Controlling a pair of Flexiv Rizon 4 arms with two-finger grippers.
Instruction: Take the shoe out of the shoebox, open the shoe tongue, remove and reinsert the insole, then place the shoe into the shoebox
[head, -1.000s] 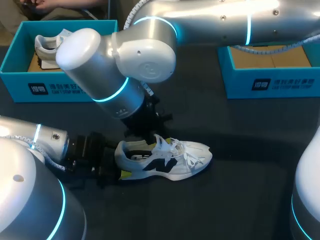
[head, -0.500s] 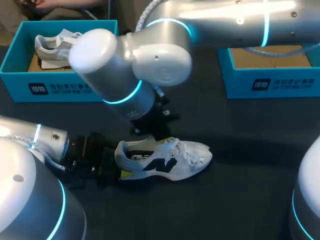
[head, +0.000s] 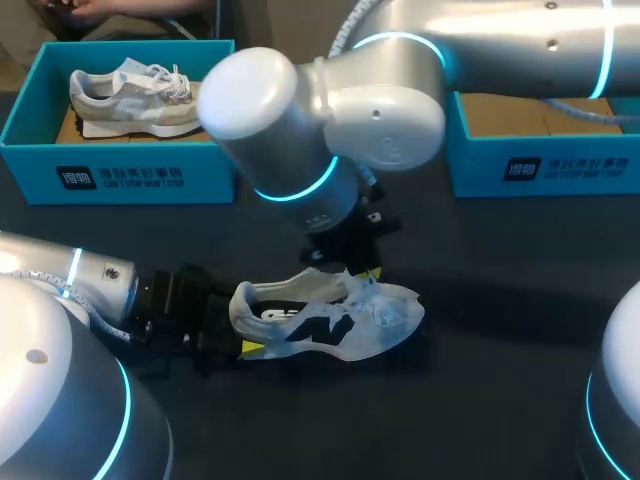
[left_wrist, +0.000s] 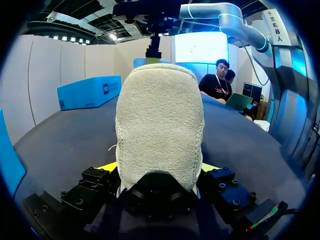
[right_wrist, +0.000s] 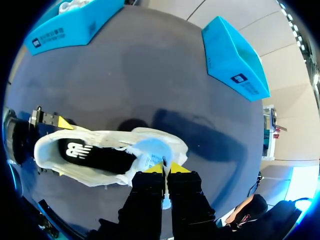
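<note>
Shoe (head: 330, 330) is lying on its sole on the dark worktop (head: 500, 300), near the middle and out of any box, so the first step is judged complete. Two blue shoeboxes are standing along the far edge. The left shoebox (head: 120, 175), at the far left corner, is holding a second shoe (head: 130, 95). The right shoebox (head: 540, 170), at the far right corner, is showing only its cardboard floor.

The left pincer (left_wrist: 159, 167) is gripping the heel (left_wrist: 160, 125) from both sides and steadying the shoe. The right pincer (right_wrist: 166, 167) is reaching down from above, its tips pressed together on the tongue (right_wrist: 150, 149) and lifting it clear of the laces.

Tongue opening is therefore judged to be in progress. No insole is showing outside the shoe. Insole removal, reinsertion and return to the shoebox are outstanding.
</note>
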